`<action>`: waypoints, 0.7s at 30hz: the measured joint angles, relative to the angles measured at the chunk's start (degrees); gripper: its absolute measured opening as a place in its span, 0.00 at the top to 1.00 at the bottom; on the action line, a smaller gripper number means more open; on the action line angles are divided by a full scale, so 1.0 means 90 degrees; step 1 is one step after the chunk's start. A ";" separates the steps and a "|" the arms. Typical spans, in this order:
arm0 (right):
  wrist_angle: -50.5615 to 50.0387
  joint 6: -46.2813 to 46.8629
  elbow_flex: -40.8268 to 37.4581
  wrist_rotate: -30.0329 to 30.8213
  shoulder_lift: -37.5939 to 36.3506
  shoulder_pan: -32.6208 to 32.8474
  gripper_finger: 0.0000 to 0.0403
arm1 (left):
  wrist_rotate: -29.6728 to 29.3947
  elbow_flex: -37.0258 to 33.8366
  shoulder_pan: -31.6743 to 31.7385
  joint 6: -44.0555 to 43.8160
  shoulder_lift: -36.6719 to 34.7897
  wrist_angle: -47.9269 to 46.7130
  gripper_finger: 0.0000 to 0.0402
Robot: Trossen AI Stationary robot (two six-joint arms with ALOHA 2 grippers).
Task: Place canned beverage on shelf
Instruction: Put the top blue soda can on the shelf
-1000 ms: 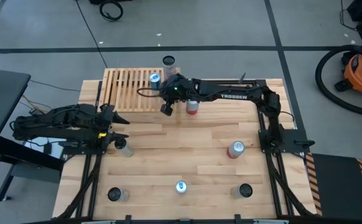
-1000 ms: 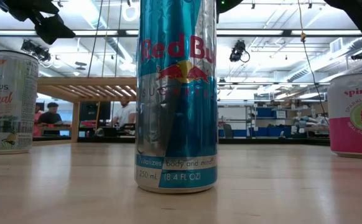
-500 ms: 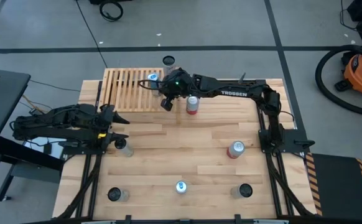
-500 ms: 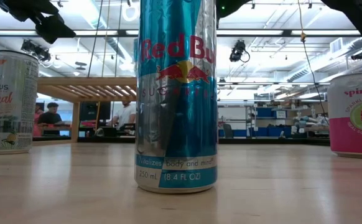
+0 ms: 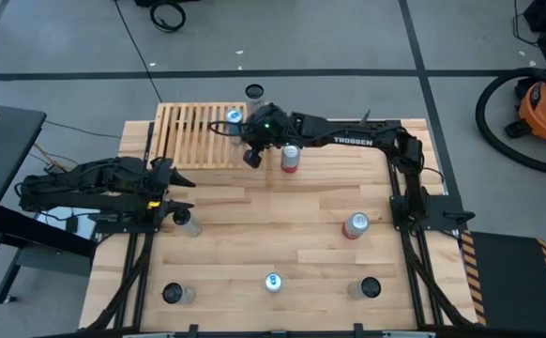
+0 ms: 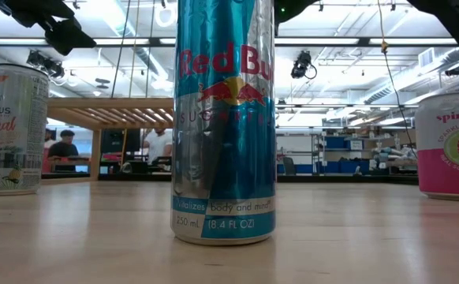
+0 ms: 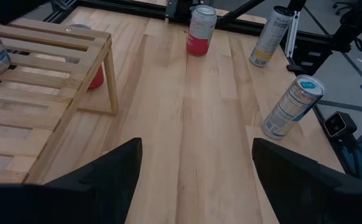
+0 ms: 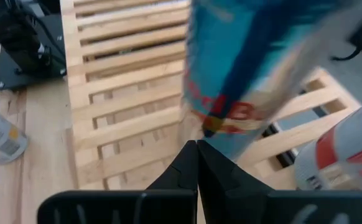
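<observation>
Filling low view: blue can (image 6: pixel 224 118)

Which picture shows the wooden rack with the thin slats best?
The high view: the whole pale wooden slatted shelf shows from above, a blue can standing on it. The right wrist view shows only some slats close up, the left wrist view one corner and leg, and the low view just its distant edge.

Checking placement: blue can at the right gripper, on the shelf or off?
On: blue can stands upright on the shelf slats; right gripper beside it, jaws shut.
</observation>
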 joint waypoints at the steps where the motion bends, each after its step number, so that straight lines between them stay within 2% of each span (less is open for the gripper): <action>1: -0.0052 0.0057 -0.0002 -0.0001 0.0000 0.0011 0.98 | 0.0000 0.0000 0.0000 0.0001 0.0000 -0.0002 0.22; 21: -0.0043 0.0097 -0.0002 -0.0002 0.0000 0.0316 0.97 | 0.0000 0.0000 -0.0002 -0.0005 0.0000 -0.0002 0.22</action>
